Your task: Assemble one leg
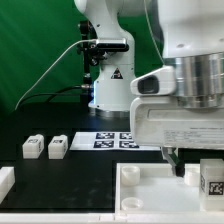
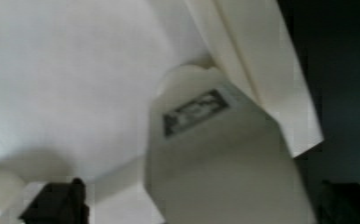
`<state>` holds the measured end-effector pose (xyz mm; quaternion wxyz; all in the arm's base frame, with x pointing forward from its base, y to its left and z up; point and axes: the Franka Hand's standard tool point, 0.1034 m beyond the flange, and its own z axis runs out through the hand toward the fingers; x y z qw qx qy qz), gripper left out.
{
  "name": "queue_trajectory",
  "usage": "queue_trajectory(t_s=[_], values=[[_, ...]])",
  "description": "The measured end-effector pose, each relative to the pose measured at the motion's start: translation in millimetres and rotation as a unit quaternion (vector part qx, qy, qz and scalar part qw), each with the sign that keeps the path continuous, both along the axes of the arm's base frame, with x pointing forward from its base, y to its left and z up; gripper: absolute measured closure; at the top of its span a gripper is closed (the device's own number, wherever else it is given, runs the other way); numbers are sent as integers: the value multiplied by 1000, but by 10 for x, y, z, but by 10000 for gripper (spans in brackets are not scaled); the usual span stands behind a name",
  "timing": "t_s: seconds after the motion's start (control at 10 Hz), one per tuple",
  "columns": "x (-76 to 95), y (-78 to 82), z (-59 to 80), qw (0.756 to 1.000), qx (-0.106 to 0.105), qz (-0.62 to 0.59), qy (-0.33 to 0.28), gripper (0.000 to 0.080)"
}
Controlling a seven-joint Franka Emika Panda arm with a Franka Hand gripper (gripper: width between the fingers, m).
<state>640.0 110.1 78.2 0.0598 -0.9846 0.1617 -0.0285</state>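
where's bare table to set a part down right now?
Free: the dark table in front of the two small stubby white legs, and the strip behind them. Crowded: the exterior view's right, where the open gripper hangs over the large white square panel beside another tagged leg; the marker board fills the middle.

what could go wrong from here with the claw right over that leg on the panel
1. The claw stands open right beside the leg on the panel; lifting off at a slant could catch the leg and tip it.
2. Whether the leg is fully seated cannot be told; if loose, it may fall when the panel is moved.
3. Two spare legs sit near the marker board; a low sweep toward them could scatter them.
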Motion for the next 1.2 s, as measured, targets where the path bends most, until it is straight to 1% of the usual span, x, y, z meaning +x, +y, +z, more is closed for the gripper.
queue_trajectory(t_s=[0.1, 0.3, 0.5, 0.6, 0.7, 0.8, 0.9, 1.0, 1.1, 1.2], values=[[3, -12, -18, 997, -7, 78, -8, 151], [7, -21, -22, 997, -7, 72, -8, 151], [8, -25, -24, 997, -7, 72, -9, 411], [11, -32, -22, 999, -5, 37, -5, 508], [11, -33, -22, 999, -5, 35, -5, 508], [12, -37, -22, 1000, -1, -12, 0, 507], [9, -26, -23, 992, 10, -126, 13, 507], [7, -15, -27, 975, 7, -220, 39, 507], [8, -13, -29, 962, 6, -266, 54, 507], [8, -13, -29, 962, 6, -266, 54, 505]])
